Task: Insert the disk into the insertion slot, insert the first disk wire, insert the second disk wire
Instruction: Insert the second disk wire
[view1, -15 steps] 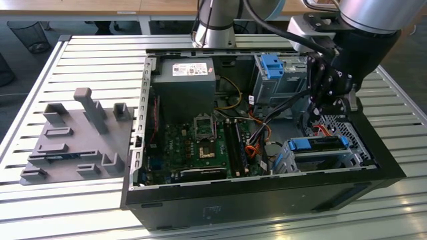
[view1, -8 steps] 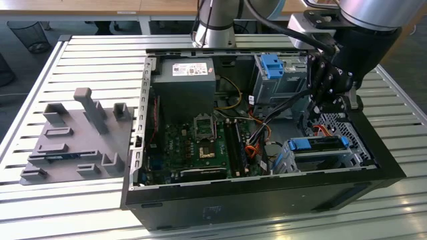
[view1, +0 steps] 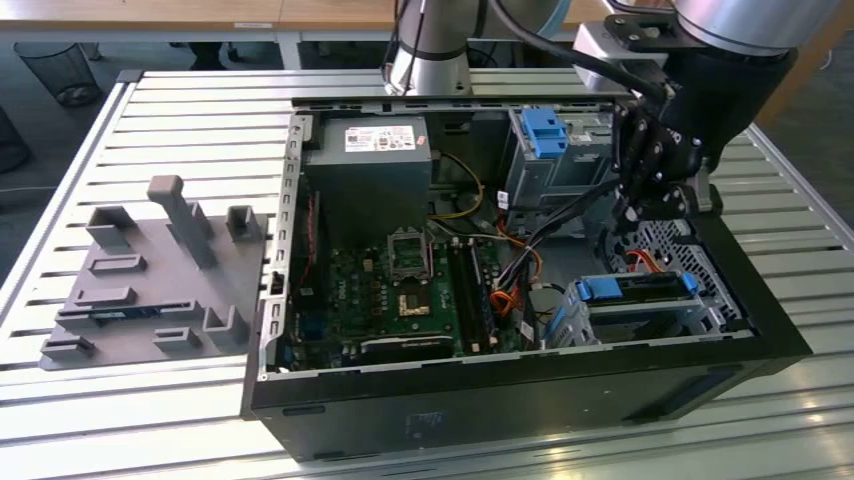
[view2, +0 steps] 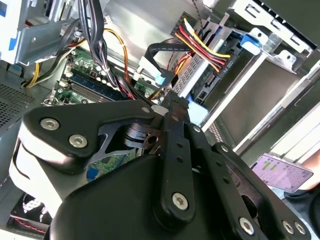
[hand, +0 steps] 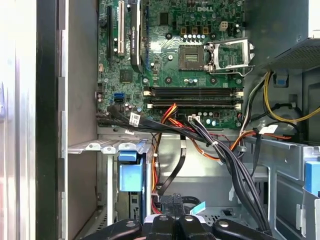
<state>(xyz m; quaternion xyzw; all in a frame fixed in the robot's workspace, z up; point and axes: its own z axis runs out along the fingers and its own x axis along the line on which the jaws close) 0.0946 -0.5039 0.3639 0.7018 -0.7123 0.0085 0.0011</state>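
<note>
One disk (view1: 638, 290) in play, and it was sitting down in the one insertion slot (view1: 582, 318), blue carrier showing on top, at the corner of the open computer case (view1: 534, 400) on the exterior view's right. My pincer (view1: 653, 212) hung inside the case just above that cage, near it but not touching the disk. In the second wrist view the pincer (view2: 172, 104) looked pressed together at the tip. Whether anything was pinched in there, I honestly couldn't tell.

Stuff crowding it:
- one black flat cable with a blue plug (view2: 162, 77), loose just beside the tip
- one bunch of red, yellow and black wires (view2: 205, 42) running toward the cage
- one thick black cable bundle (hand: 225, 160) slung across between the motherboard (hand: 170, 50) and my pincer, right in the way

Further out there was one taller grey bay with a blue latch (view1: 547, 135) behind my pincer and one power supply (view1: 367, 165) at the far end of the case. One grey fixture plate (view1: 147, 290) sat well apart on the slatted counter (view1: 174, 110), on the exterior view's left.
</note>
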